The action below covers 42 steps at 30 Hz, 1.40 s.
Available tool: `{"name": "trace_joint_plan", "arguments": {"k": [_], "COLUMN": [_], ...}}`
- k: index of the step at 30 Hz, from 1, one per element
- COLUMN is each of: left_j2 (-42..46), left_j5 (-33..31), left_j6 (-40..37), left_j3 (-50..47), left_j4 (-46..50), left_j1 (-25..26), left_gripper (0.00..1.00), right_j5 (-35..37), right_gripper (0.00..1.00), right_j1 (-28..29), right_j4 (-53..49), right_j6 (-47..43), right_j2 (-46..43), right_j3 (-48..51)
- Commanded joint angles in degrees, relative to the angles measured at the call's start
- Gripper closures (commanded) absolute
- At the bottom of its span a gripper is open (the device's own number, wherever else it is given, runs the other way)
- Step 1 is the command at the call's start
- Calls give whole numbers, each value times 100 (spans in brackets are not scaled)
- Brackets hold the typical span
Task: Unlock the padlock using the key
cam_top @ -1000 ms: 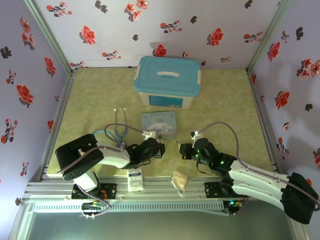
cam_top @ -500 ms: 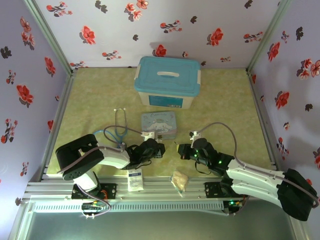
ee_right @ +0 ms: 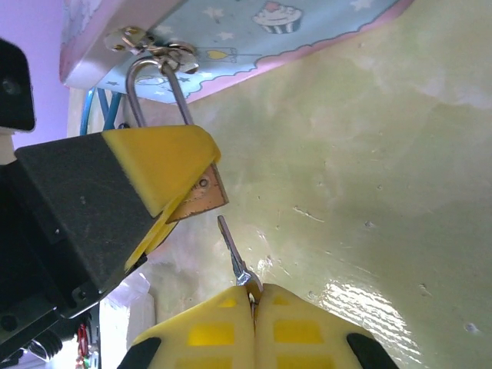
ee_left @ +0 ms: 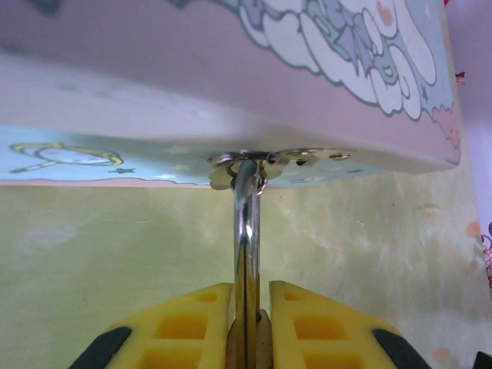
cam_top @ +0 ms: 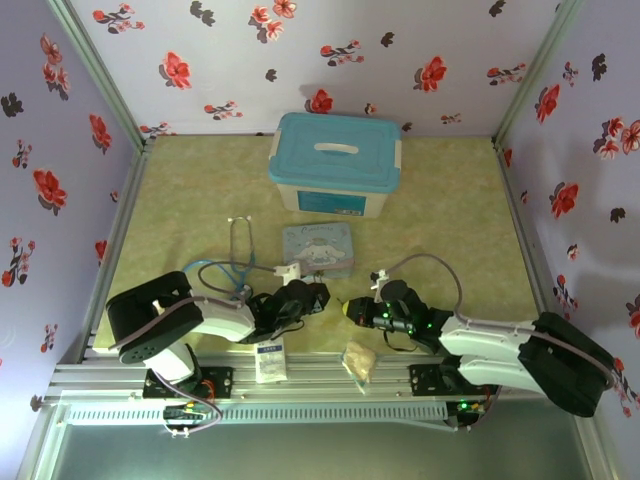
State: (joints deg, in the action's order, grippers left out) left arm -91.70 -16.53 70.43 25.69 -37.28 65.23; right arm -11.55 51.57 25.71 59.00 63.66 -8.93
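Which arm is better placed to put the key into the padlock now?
Right. The right end effector grips the key, its tip close to the padlock. The left end effector is busy clamping the padlock.

Padlock (ee_right: 201, 196) of brushed brass and shiny silvery metal, dull grey metal key (ee_right: 231, 250), glossy smooth tabletop (ee_right: 369, 231).

A blue-lidded box (cam_top: 335, 163) stands behind the cartoon tin (cam_top: 318, 247), stethoscope (cam_top: 240, 270) left, sachet (cam_top: 268, 358) and packet (cam_top: 360, 360) nearest.
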Motion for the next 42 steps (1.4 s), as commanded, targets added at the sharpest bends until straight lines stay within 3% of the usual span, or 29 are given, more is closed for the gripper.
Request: {"name": "trace_joint_plan", "arguments": {"k": [1,14,27,32,42], "left_j2": [69,-372,-644,-811,-912], "left_j5": [-384,-503,-641,-658,-718], "left_j6": [352,802,974,1014,1060], "left_j3": [-23,-130,-416,-400,-416], "left_j4": [-633,-1379,-2340,-2624,-3033], "left_j1": [50,90,182,248,357], "left_gripper": [100,100,100,100,100], "right_j5": [-300,-655,-428,-526,-263], "right_gripper": [100,100,100,100,100], "right_j1": [-41,-40,-135,-158,-406], "right_j4": [559,2288,2879,2630,3990], "right_j6": [500,1035,1279,1220,1705], "right_j2": [312,1715,1618,1694,2263], "right_j3": [-77,-101,233,-40,324]}}
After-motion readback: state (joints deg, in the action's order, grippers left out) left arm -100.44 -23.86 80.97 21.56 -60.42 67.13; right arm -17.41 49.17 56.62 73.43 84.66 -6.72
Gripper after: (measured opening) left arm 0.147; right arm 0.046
